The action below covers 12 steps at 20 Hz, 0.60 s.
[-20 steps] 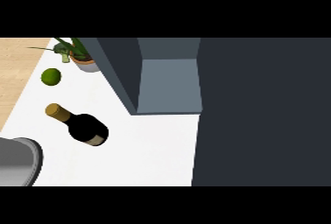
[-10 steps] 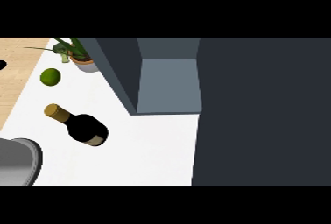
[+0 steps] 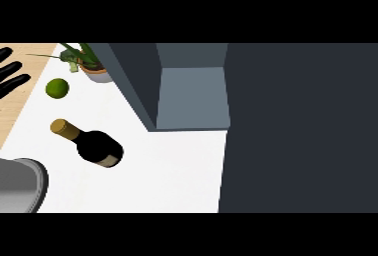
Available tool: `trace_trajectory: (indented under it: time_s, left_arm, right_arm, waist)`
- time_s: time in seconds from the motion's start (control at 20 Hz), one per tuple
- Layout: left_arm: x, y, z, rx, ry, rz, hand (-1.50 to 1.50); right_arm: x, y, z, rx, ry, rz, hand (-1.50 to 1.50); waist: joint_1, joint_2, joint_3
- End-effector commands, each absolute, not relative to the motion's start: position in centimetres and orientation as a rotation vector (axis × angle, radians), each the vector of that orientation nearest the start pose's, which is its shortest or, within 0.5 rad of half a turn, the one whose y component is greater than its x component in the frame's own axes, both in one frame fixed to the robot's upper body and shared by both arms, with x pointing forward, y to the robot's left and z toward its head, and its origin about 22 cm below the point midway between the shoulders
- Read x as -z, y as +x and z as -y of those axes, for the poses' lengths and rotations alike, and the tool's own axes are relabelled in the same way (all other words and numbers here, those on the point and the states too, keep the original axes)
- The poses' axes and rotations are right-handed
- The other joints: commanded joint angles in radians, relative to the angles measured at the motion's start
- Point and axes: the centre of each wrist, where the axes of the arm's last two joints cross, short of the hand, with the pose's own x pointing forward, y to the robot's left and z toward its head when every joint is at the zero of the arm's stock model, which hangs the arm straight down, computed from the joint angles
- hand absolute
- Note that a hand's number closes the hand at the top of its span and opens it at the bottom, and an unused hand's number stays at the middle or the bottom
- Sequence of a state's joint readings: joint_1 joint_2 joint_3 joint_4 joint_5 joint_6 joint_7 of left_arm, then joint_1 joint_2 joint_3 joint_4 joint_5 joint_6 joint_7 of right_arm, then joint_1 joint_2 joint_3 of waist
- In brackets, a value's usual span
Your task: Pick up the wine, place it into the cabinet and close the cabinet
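**White counter, bottle untouched**

White counter carries everything. At the view's left edge the left hand shows with fingers spread, holding nothing. Just right of it sits a lime; below that the wine bottle stands unheld. Farther right, the cabinet stands open, ready for it.

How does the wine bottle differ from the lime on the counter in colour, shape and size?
The wine bottle is dark, with a tan top and a pale band at its base; the lime is plain green. The wine bottle is long, narrowing to a neck; the lime is round. The wine bottle looks clearly larger than the lime. Both rest on the white counter, touched by no hand.
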<state>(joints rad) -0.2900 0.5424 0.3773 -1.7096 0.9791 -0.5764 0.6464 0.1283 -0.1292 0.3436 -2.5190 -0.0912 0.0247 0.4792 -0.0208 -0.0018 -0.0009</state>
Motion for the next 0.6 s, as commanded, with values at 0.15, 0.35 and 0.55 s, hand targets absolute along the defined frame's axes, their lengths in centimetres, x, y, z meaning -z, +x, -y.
trace_trajectory:
  time_s: [0.15,0.35,0.55]
  left_arm:
    - [-15.3,28.7,-39.9,0.427,-0.504,1.547,-1.50]
    - [-12.1,28.7,-39.0,0.458,-0.507,1.527,-1.50]
    - [-10.9,29.2,-38.2,0.439,-0.487,1.505,-1.50]
  right_arm:
    - [-20.9,8.3,20.7,-0.299,0.352,1.945,-1.50]
    - [-20.9,8.2,20.1,-0.293,0.362,1.941,-1.50]
    - [-21.6,7.0,21.0,-0.314,0.366,1.920,-1.50]
  waist:
    - [-0.006,0.002,0.000]
    - [-0.002,0.001,0.000]
    - [-0.006,-0.001,0.001]
